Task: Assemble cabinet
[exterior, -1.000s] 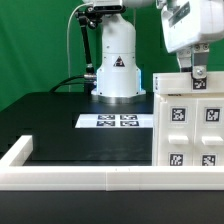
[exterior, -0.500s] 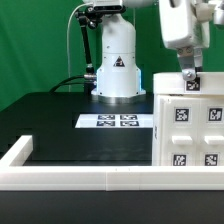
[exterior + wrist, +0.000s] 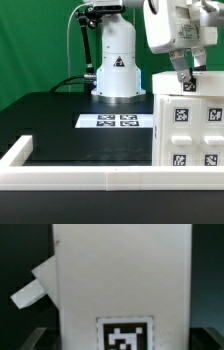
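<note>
The cabinet's large white box body (image 3: 190,125) stands at the exterior view's right, with several black-and-white tags on its front. My gripper (image 3: 185,84) is at its top edge, with the wrist tilted. In the wrist view a tall white cabinet block (image 3: 125,274) with a tag low on it fills the space between my jaws (image 3: 122,339). A dark fingertip (image 3: 42,337) lies close against each side of it. The jaws look closed on this block. A slanted white edge (image 3: 32,288) shows beside it.
The marker board (image 3: 117,121) lies flat on the black table before the robot base (image 3: 117,60). The long low white border frame (image 3: 60,178) runs along the table's front and up the exterior view's left side. A green backdrop stands behind.
My gripper and wrist have turned in place, and tilted more. The cabinet body has barely moved.
</note>
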